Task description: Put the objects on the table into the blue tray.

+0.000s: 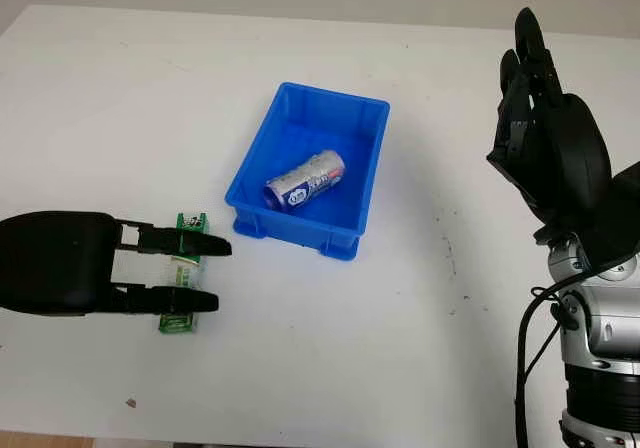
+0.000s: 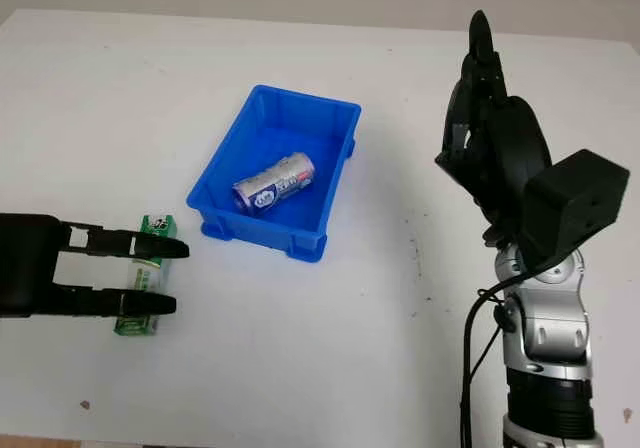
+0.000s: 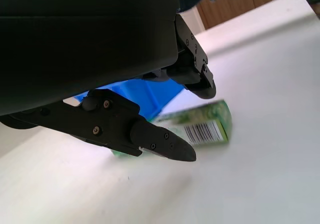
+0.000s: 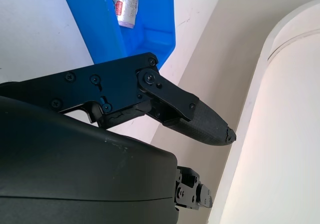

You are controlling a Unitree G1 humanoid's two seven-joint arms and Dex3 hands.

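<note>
A white desk (image 1: 330, 368) fills the head views, and a blue tray (image 1: 372, 180) sits a little above the centre of the frame, its long axis running from lower left to upper right. Inside the tray a silver-and-blue can (image 1: 305, 180) lies on its side on the tray floor, nearer the lower wall. At the lower left of the frame a green carton (image 1: 185, 266) lies flat on the desk, just beside the tray's lower left corner but apart from it. The left hand (image 1: 175, 270) reaches in from the left edge at desk height, its black fingers (image 1: 185, 300) extended over and across the carton, with the carton's ends sticking out past them; the fingers are apart, and whether they touch the carton cannot be told. In the left wrist view the carton's barcode end (image 3: 202, 132) shows between and beyond the fingertips, with the blue tray behind it. The right hand (image 1: 525, 83) is raised at the upper right of the frame, well apart from the tray, fingers pointing up, open and holding nothing.
</note>
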